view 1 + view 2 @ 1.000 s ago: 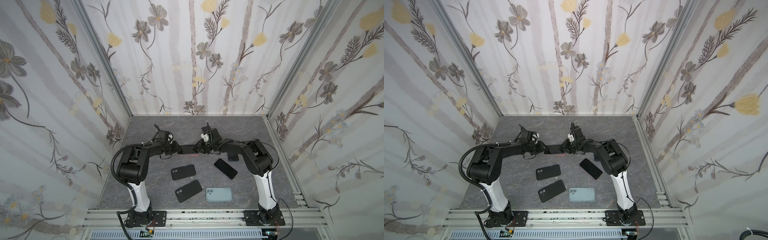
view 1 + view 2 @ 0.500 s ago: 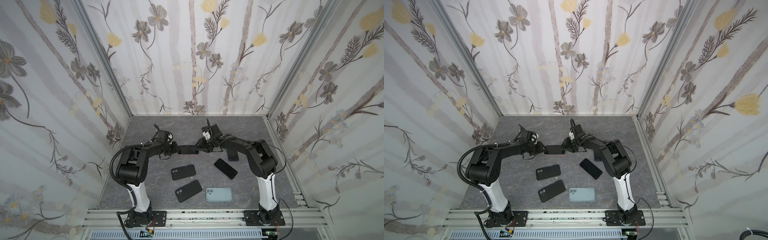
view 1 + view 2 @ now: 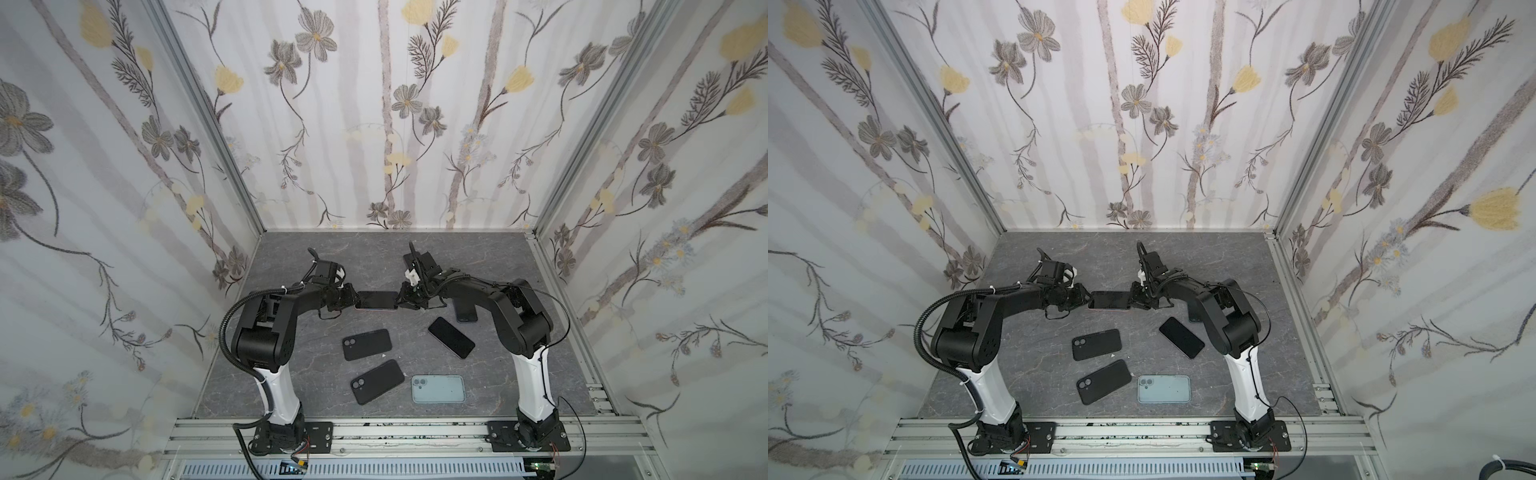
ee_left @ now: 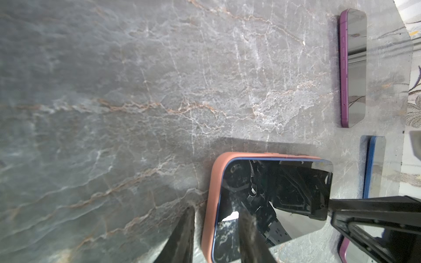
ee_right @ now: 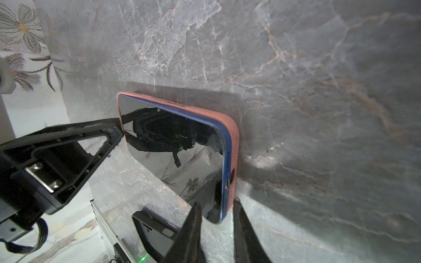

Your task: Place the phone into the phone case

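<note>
Your grey marbled bench (image 3: 316, 374) sits inside floral-papered walls (image 3: 124, 166). Your left gripper (image 3: 354, 300) has its jaws pinched on one short end of the salmon phone case (image 4: 209, 205), resting on the bench with the blue phone (image 4: 273, 182) lying in it, screen up. Your right gripper (image 3: 400, 300) has its jaws closed narrowly on the opposite end.

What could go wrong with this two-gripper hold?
1. In the right wrist view the phone shows a blue edge standing proud of the case near the right gripper. It looks not fully seated, so a pinch there may pop it out.
2. The left gripper and the right gripper each pinch only one end, with the case resting on the table. A slip could shift it.
</note>
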Controlling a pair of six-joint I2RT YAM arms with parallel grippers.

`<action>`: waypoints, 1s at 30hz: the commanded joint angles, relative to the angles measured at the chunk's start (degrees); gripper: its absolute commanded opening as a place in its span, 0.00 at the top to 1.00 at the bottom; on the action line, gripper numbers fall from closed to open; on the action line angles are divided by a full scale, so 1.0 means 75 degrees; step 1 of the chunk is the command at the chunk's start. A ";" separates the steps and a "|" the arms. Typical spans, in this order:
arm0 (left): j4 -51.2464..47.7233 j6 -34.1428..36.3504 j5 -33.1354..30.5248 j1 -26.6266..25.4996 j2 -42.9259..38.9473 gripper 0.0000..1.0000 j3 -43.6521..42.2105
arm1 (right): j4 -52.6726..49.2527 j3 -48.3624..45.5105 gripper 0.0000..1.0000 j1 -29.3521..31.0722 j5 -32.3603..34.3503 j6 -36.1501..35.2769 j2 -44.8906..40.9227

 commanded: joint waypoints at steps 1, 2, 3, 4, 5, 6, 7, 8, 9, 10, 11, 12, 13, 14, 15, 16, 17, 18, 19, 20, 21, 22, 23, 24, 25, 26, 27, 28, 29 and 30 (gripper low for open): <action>-0.0130 0.0018 0.0095 0.0016 -0.0011 0.67 -0.0008 | -0.0107 0.0180 0.84 0.0034 -0.0084 -0.0147 0.0119; -0.0127 0.0017 0.0095 0.0013 -0.0011 0.67 -0.0010 | -0.0142 0.0238 0.86 0.0060 -0.0096 -0.0168 0.0165; -0.0129 0.0011 0.0106 0.0010 0.0001 0.67 -0.0013 | -0.0165 0.0287 0.91 0.0065 -0.0124 -0.0191 0.0213; -0.0127 0.0004 0.0113 0.0004 0.0019 0.67 -0.0021 | -0.0191 0.0335 0.92 0.0073 -0.0151 -0.0206 0.0252; -0.0139 0.0003 0.0125 0.0004 0.0031 0.67 -0.0011 | -0.0204 0.0359 0.93 0.0072 -0.0169 -0.0207 0.0288; -0.0151 -0.0007 0.0145 0.0012 0.0045 0.67 0.0000 | -0.0204 0.0383 0.95 0.0083 -0.0181 -0.0209 0.0322; -0.0162 -0.0003 0.0162 0.0009 0.0065 0.68 0.0000 | -0.0213 0.0400 0.95 0.0089 -0.0184 -0.0208 0.0347; -0.0162 -0.0008 0.0171 -0.0003 0.0067 0.68 0.0002 | -0.0226 0.0407 0.95 0.0083 -0.0184 -0.0216 0.0370; -0.0162 -0.0001 0.0177 -0.0006 0.0061 0.68 -0.0005 | -0.0225 0.0412 0.95 0.0083 -0.0184 -0.0218 0.0385; -0.0168 -0.0006 0.0188 0.0000 0.0066 0.68 -0.0010 | -0.0251 0.0411 0.95 0.0081 -0.0183 -0.0227 0.0403; -0.0174 -0.0009 0.0189 -0.0006 0.0079 0.68 -0.0010 | -0.0262 0.0413 0.94 0.0081 -0.0180 -0.0230 0.0417; -0.0174 -0.0014 0.0189 -0.0017 0.0065 0.68 -0.0026 | -0.0280 0.0413 0.94 0.0091 -0.0174 -0.0241 0.0440; -0.0193 -0.0026 0.0189 -0.0018 0.0057 0.68 -0.0039 | -0.0314 0.0413 0.94 0.0102 -0.0163 -0.0253 0.0449; -0.0186 -0.0023 0.0206 -0.0029 0.0043 0.68 -0.0057 | -0.0343 0.0413 0.93 0.0098 -0.0143 -0.0269 0.0481; -0.0192 -0.0025 0.0200 -0.0032 0.0027 0.68 -0.0075 | -0.0373 0.0412 0.93 0.0102 -0.0127 -0.0286 0.0492; -0.0186 -0.0044 0.0206 -0.0035 0.0017 0.68 -0.0101 | -0.0422 0.0412 0.93 0.0116 -0.0109 -0.0296 0.0522; -0.0196 -0.0055 0.0203 -0.0058 -0.0009 0.68 -0.0132 | -0.0477 0.0424 0.93 0.0132 -0.0082 -0.0319 0.0544; -0.0192 -0.0056 0.0201 -0.0059 -0.0031 0.68 -0.0156 | -0.0538 0.0446 0.93 0.0136 -0.0048 -0.0346 0.0576; -0.0186 -0.0067 0.0206 -0.0064 -0.0045 0.68 -0.0184 | -0.0624 0.0476 0.93 0.0154 -0.0010 -0.0384 0.0603; -0.0186 -0.0066 0.0200 -0.0065 -0.0075 0.68 -0.0215 | -0.0695 0.0503 0.93 0.0168 0.0052 -0.0417 0.0623; -0.0189 -0.0061 0.0200 -0.0065 -0.0103 0.68 -0.0230 | -0.0777 0.0537 0.93 0.0172 0.0109 -0.0457 0.0629; -0.0203 -0.0056 0.0186 -0.0065 -0.0122 0.68 -0.0247 | -0.0884 0.0590 0.93 0.0182 0.0178 -0.0499 0.0637; -0.0226 -0.0028 0.0148 -0.0056 -0.0154 0.68 -0.0278 | -0.0997 0.0644 0.93 0.0180 0.0281 -0.0539 0.0634; -0.0231 -0.0023 0.0130 -0.0059 -0.0181 0.68 -0.0291 | -0.1125 0.0728 0.92 0.0197 0.0391 -0.0598 0.0633; -0.0242 -0.0001 0.0112 -0.0063 -0.0197 0.68 -0.0318 | -0.1286 0.0836 0.92 0.0210 0.0537 -0.0681 0.0641; -0.0255 0.0000 0.0107 -0.0064 -0.0199 0.69 -0.0309 | -0.1475 0.0988 0.92 0.0232 0.0665 -0.0770 0.0655; -0.0256 0.0003 0.0110 -0.0059 -0.0181 0.69 -0.0315 | -0.1620 0.1096 0.91 0.0246 0.0744 -0.0837 0.0687; -0.0256 -0.0006 0.0107 -0.0058 -0.0166 0.69 -0.0302 | -0.1752 0.1209 0.91 0.0245 0.0804 -0.0928 0.0727; -0.0256 -0.0009 0.0118 -0.0065 -0.0157 0.69 -0.0294 | -0.1854 0.1282 0.90 0.0256 0.0833 -0.0975 0.0756; -0.0257 -0.0009 0.0129 -0.0062 -0.0159 0.69 -0.0291 | -0.1888 0.1323 0.90 0.0258 0.0856 -0.0991 0.0783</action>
